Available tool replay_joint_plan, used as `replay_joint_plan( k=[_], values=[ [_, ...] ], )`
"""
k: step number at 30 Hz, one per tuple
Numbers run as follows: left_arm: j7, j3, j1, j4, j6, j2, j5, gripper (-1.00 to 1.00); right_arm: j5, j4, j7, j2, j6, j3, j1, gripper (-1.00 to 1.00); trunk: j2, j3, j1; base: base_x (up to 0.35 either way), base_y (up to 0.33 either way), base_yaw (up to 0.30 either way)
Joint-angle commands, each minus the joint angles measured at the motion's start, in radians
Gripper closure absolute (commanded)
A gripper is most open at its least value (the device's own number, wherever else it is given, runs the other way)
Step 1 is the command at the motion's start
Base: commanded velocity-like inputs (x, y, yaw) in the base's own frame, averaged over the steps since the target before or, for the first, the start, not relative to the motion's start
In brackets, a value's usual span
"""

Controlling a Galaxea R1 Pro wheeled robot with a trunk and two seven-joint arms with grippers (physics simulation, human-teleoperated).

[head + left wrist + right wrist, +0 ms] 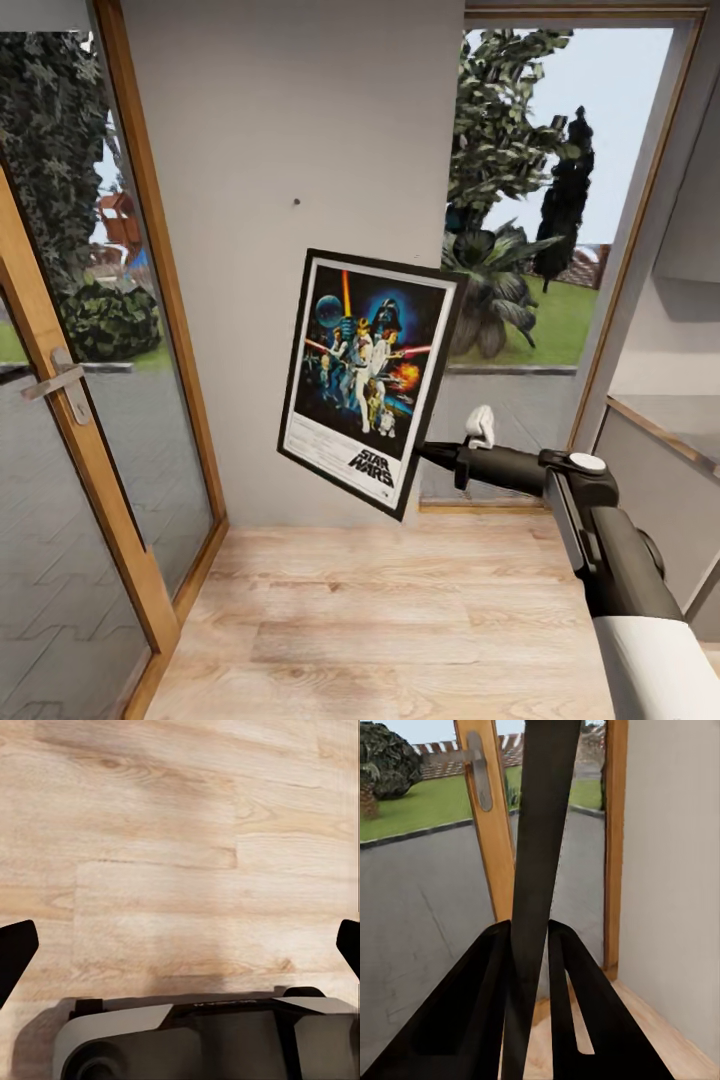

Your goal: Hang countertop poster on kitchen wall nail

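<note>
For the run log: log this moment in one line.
phase: carrying | right gripper: shut on poster edge | poster: tilted, below wall nail, unhung | left gripper: open over floor

Only readable text: "STAR WARS" in black slanted lettering, bottom right of the poster, head view. The white border strip it sits on has lines of fine print, too small to read. The left wrist view shows a faint embossed mark on the grey robot body, blurred, can't make it out. Nothing else legible.
</note>
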Motion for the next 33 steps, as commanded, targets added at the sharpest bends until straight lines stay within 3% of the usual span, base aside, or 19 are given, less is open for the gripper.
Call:
replay_joint_plan(
  k=[1, 6, 10, 12, 17, 18, 20, 26, 27, 29, 33],
  values=[
    [-0.009, 0.004, 0.0, 0.0, 0.002, 0.001, 0.005, -1.0, 0.0, 0.0, 0.006, 0.0, 0.017, 0.007, -0.012, 1.0, -0.001, 0.0, 0.0, 0.0, 0.0, 0.0],
    [-0.018, 0.006, 0.0, 0.001, 0.003, 0.02, 0.006, -1.0, 0.0, -0.001, 0.008, 0.001, 0.06, 0.057, -0.082, 1.0, -0.001, 0.0, 0.0, 0.0, 0.0, 0.0],
    [-0.021, 0.006, 0.0, 0.001, 0.003, 0.04, 0.007, -1.0, -0.001, -0.001, 0.009, 0.002, 0.142, 0.121, -0.16, 1.0, -0.001, 0.0, 0.0, 0.0, 0.0, 0.0],
    [-0.022, 0.006, 0.0, 0.002, 0.003, 0.049, 0.007, -1.0, -0.001, -0.001, 0.009, 0.002, 0.19, 0.164, -0.216, 1.0, -0.001, 0.0, 0.0, 0.0, 0.0, 0.0],
    [-0.022, 0.006, 0.0, 0.002, 0.002, 0.055, 0.007, -1.0, -0.003, 0.007, 0.01, 0.005, 0.261, 0.21, -0.33, 1.0, -0.001, 0.0, 0.0, 0.0, 0.0, 0.0],
    [-0.022, 0.006, 0.0, 0.002, 0.002, 0.056, 0.007, -1.0, -0.004, 0.01, 0.011, 0.005, 0.273, 0.214, -0.347, 1.0, -0.001, 0.0, 0.0, 0.0, 0.0, 0.0],
    [-0.022, 0.006, 0.0, 0.002, 0.002, 0.057, 0.006, -1.0, -0.006, 0.063, 0.068, 0.007, 0.339, 0.226, -0.471, 1.0, -0.001, 0.0, 0.0, 0.0, 0.0, 0.0],
    [-0.022, 0.006, 0.0, 0.002, 0.002, 0.058, 0.006, -1.0, -0.009, 0.227, 0.132, 0.009, 0.36, 0.229, -0.623, 1.0, -0.001, 0.0, 0.0, 0.0, 0.0, 0.0],
    [-0.022, 0.006, 0.0, 0.002, 0.002, 0.058, 0.006, -1.0, -0.011, 0.281, 0.137, 0.008, 0.362, 0.229, -0.682, 1.0, -0.001, 0.0, 0.0, 0.0, 0.0, 0.0],
    [-0.022, 0.006, 0.0, 0.002, 0.002, 0.058, 0.006, -1.0, -0.013, 0.338, 0.159, 0.008, 0.361, 0.228, -0.728, 1.0, -0.001, 0.0, 0.0, 0.0, 0.0, 0.0],
    [-0.022, 0.006, 0.0, 0.003, 0.002, 0.059, 0.006, -1.0, -0.014, 0.365, 0.212, 0.008, 0.356, 0.23, -0.744, 1.0, -0.001, 0.0, 0.0, 0.0, 0.0, 0.0]
  ],
)
